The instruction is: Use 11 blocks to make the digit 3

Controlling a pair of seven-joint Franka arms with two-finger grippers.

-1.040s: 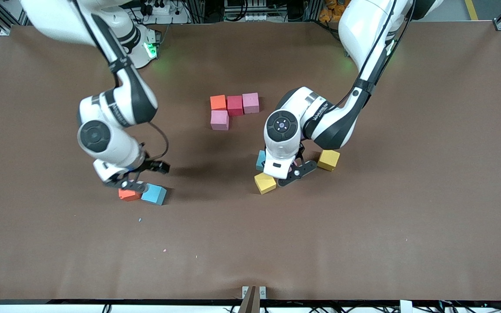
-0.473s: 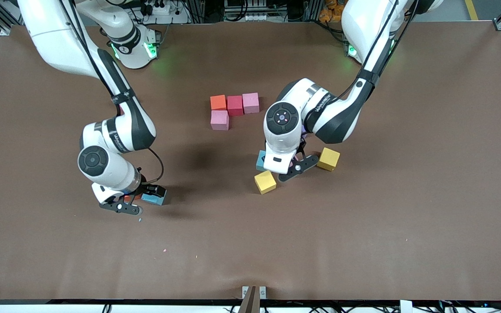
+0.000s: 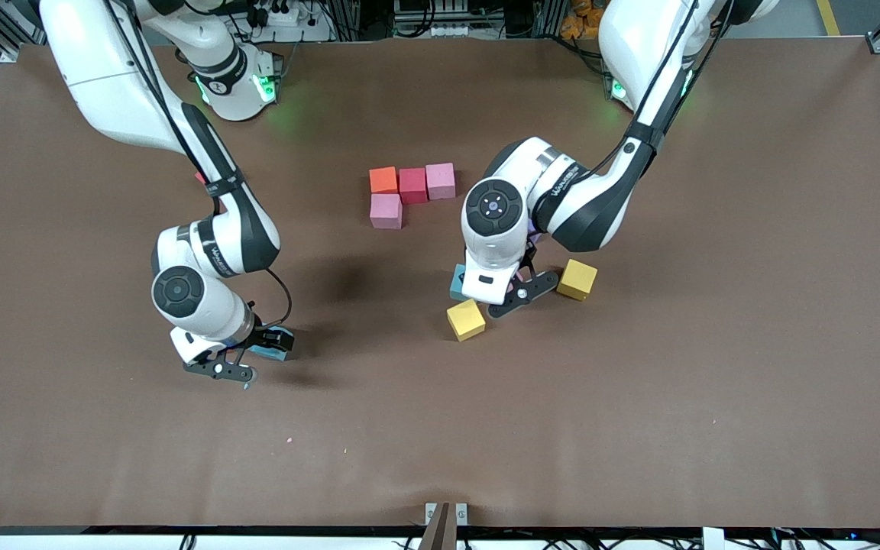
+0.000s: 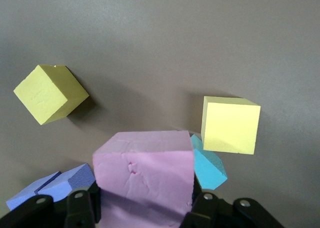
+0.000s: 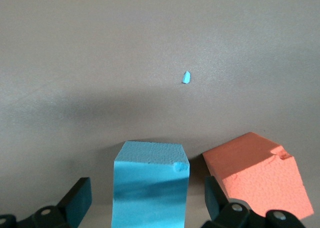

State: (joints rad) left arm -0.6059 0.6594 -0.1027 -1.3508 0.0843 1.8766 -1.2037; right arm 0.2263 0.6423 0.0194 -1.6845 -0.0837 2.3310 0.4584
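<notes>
Two purple cubes point(image 4: 52, 187) only in L wrist view, beside held pink block point(image 4: 144, 178).

Both arms bent down over the worktop, claws pointing down.

Left arm comes in from its base, elbow folded, wrist turned down; left claw point(image 3: 518, 293) has both fingers point(image 4: 80, 208) clamped on the sides of a pink block point(image 4: 145, 180), held well clear of the surface. Right arm reaches out from its base with the forearm angled down, wrist low; right claw point(image 3: 235, 359) hangs spread wide with a blue block point(image 5: 150, 188) between its fingers point(image 5: 77, 198), gaps showing on both sides, no contact.
</notes>
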